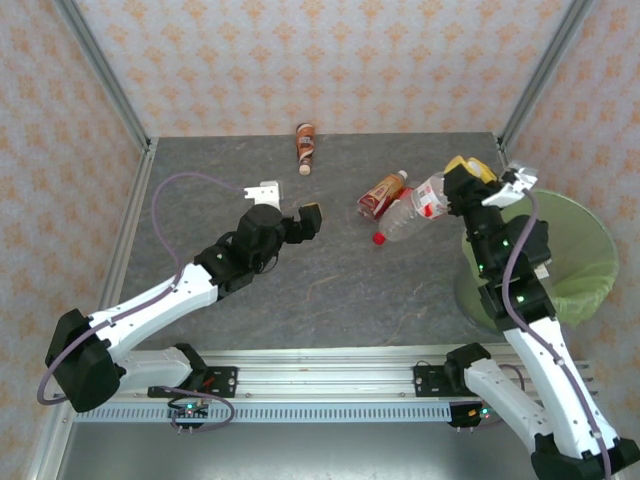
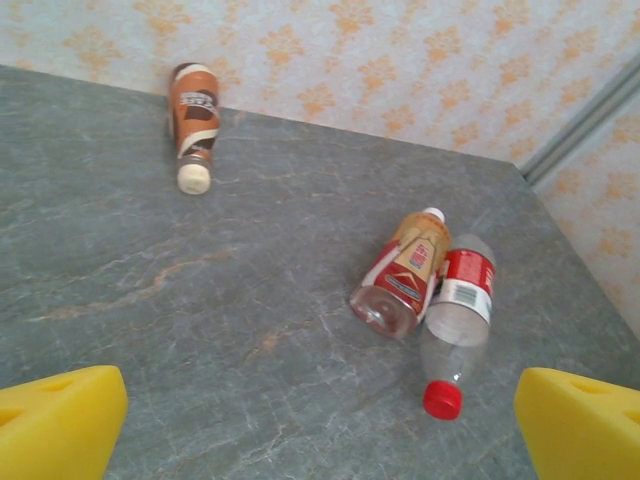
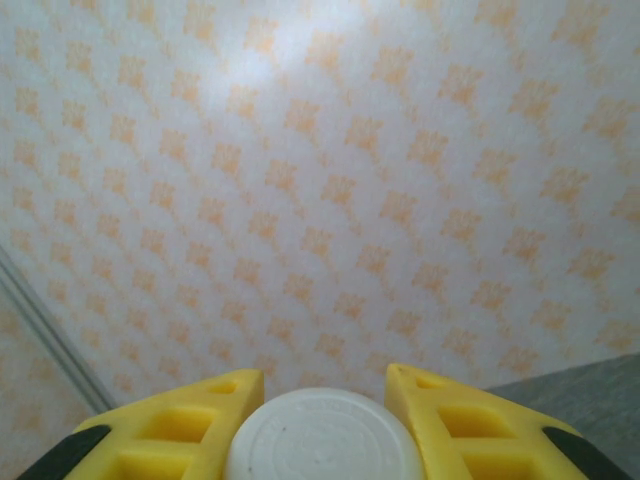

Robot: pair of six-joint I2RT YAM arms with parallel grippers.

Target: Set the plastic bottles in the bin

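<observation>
The right tool [image 1: 468, 170] is pinched on a white-capped bottle [image 3: 322, 440]. In its wrist view the round cap sits tight between the two yellow fingers [image 3: 175, 435], its top face toward the camera. The rest of that bottle is hidden below them. Seen from above, this tool hangs raised over the right side of the counter [image 1: 330, 290], just beside the far rim of the bin [image 1: 600, 240]. The bin, lined with a light-green bag, stands at the counter's right edge.

The left tool [image 1: 290, 205] is spread wide with nothing between its fingers, which sit at the two lower corners of its wrist view. It hovers over the counter left of the middle, facing the far right corner and well apart from every bottle.

Just left of the right tool, a clear bottle [image 1: 400, 224] lies on its side. Its red cap points toward the near left, and its red-labelled end points toward the right tool. An orange-labelled bottle [image 1: 383, 194] lies alongside, touching its left flank, white cap toward the far edge. A brown bottle [image 1: 305, 145] lies alone near the middle of the far edge, with its pale cap pointing toward the near edge.
</observation>
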